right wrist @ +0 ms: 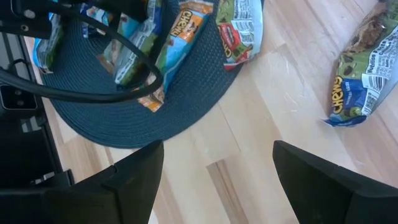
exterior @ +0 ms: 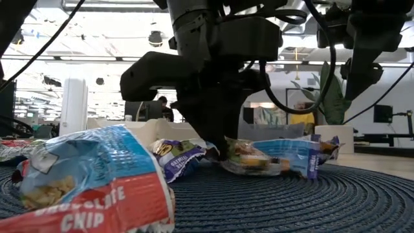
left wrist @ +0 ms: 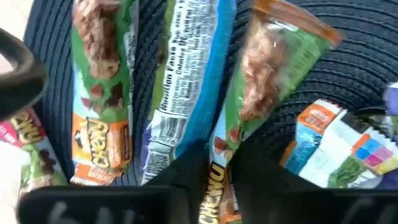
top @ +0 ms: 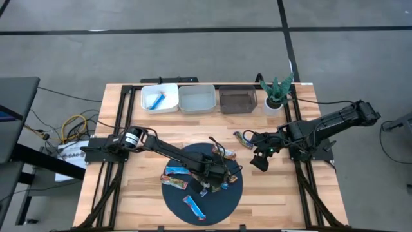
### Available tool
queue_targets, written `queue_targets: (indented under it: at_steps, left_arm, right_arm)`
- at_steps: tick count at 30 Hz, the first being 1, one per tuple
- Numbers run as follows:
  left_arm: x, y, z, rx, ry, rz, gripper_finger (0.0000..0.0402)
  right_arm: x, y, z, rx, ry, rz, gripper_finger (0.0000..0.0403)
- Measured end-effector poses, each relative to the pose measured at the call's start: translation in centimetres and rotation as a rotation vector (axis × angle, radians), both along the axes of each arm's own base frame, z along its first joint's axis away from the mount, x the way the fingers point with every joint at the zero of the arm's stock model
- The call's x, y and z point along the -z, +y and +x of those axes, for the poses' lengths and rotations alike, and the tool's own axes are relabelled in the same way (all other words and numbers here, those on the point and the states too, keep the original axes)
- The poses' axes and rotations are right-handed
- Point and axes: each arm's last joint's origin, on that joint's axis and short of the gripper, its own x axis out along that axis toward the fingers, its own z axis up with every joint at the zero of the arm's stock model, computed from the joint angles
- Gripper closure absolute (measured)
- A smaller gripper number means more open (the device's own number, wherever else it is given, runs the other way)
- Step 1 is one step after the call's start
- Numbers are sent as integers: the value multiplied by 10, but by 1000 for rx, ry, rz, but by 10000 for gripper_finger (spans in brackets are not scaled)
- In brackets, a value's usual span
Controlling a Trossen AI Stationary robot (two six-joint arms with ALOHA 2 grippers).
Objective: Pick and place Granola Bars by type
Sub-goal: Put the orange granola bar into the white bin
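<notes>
Several foil-wrapped granola bars lie flat on a round dark woven mat (top: 172, 200), among them blue ones (top: 194, 207) and green-and-orange ones (left wrist: 99, 93). My left gripper (top: 215, 175) is down among them at the mat's middle, shut on a green-and-orange bar (left wrist: 267, 74). One more bar (top: 243, 137) lies flat on the bare wood right of the mat, also seen in the right wrist view (right wrist: 360, 81). My right gripper (top: 261, 161) hangs open over the wood just beyond the mat's right edge, touching nothing. A blue bar (top: 154, 100) lies in the left white bin. My left gripper (left wrist: 217, 186) pinches the green-and-orange bar between its two fingers at one end (left wrist: 219, 163). The fingers (exterior: 223, 139) come from above, pointing down, one on each long side of the wrapper. The bar (exterior: 249, 158) still lies on the mat between neighbouring bars.
Along the far edge stand two white bins (top: 196, 98), a dark bin (top: 237, 98) and a small potted plant (top: 277, 93). Black frame rails run along the table's sides. Bare wood shows between the mat and the bins.
</notes>
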Motion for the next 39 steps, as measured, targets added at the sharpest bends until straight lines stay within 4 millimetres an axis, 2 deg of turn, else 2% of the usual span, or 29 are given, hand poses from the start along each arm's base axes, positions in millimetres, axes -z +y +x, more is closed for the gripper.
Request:
queue_targets:
  at_steps: [5,10,14,20,24,30,35,39]
  left_arm:
    - [-1,1,-1,-40,9,9,389]
    - [-9,4,1,-131,20,-11,381]
    - [-29,12,6,-257,10,-24,369]
    - [-72,44,7,-450,-35,-15,391]
    - [-93,76,-3,-569,-22,70,391]
    - [-130,144,-34,-830,11,206,376]
    - [-165,205,-68,-1046,-31,253,390]
    - [-183,254,-100,-1230,-58,263,388]
  right_arm:
    - [0,0,0,0,0,0,107]
    - [0,0,0,-1,0,0,107]
    - [0,0,0,-2,0,0,107]
    - [0,0,0,-2,0,0,107]
    - [0,0,0,-2,2,0,107]
    - [0,0,0,-1,3,0,107]
    - [0,0,0,-1,4,0,107]
    - [0,0,0,0,3,0,107]
